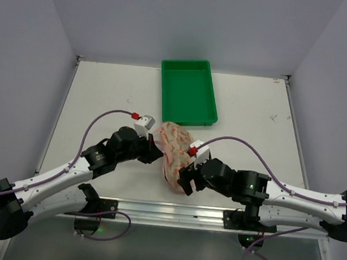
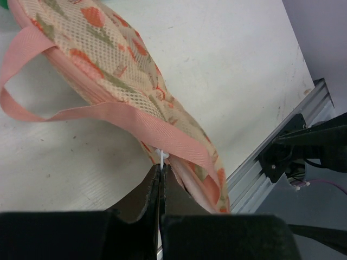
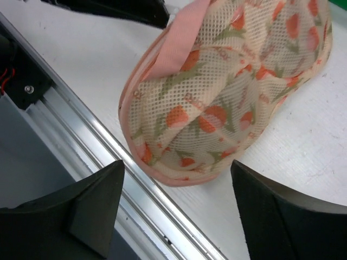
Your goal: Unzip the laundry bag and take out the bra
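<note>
Pink-edged laundry bag [image 1: 173, 148] zipped; white tab [image 2: 162, 157] pinched by closed left gripper [image 2: 161, 172] at 9 o'clock; right gripper [image 3: 176, 168] spread, empty, at 5 o'clock. Unanchored bag may be dragged, tab lost.

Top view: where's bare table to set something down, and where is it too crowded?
Free: table left of the green tray, beyond the left arm; table right of the tray, beyond the right arm. The tray looks empty. Crowded: near centre, where the left gripper pinches the laundry bag and the right gripper sits open at its end beside the rail.
</note>
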### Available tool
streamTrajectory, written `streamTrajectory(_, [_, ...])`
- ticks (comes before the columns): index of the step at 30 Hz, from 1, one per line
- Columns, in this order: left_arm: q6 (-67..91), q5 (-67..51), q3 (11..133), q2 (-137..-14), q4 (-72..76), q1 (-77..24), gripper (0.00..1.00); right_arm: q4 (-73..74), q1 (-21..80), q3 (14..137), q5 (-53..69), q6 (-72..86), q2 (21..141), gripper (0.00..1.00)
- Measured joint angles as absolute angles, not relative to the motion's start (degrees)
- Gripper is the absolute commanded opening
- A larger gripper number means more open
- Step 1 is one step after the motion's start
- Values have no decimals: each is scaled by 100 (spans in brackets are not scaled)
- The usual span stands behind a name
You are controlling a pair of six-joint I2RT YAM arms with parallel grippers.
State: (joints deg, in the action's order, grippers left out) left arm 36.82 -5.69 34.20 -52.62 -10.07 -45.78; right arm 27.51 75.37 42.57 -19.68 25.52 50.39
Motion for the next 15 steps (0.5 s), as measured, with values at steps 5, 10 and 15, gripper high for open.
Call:
streamTrajectory(5, [3684,-574,3420,-5264,-1057,-4578,0,2779,7537,4954,-2027,2526,5625,87])
streamTrajectory(10, [3688,-578,3420,-5264,-1052,-4591,0,2626,7537,5651,-2276,2523,6508,87])
streamTrajectory(15, [3704,-582,3420,-5205,-1055,-4624,0,2582,7537,5966,-2414,2585,7389,87])
